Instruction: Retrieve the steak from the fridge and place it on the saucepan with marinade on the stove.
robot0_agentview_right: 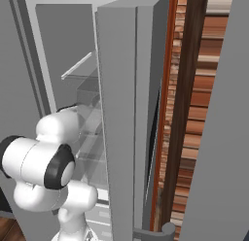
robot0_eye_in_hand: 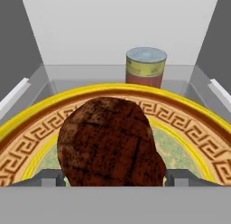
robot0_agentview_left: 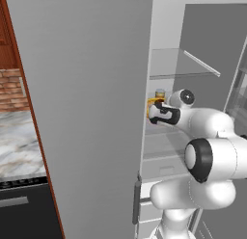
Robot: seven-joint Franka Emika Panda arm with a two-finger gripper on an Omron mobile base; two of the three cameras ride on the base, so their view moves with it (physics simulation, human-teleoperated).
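Steak (robot0_eye_in_hand: 110,144) is filling the lower middle of the hand view, sitting on its plate (robot0_eye_in_hand: 189,123) inside the fridge (robot0_agentview_left: 82,112), with the gripper (robot0_eye_in_hand: 110,179) spread wide on both sides, apparently lining up to grab it, nothing clamped yet.

The steak (robot0_eye_in_hand: 108,144) looks rough and matt on a glossy patterned yellow plate (robot0_eye_in_hand: 189,119) — behind the plate, a small jar (robot0_eye_in_hand: 145,67) with a dull metal lid — on the fridge (robot0_agentview_left: 87,112)'s clear glass shelf (robot0_agentview_left: 185,64).
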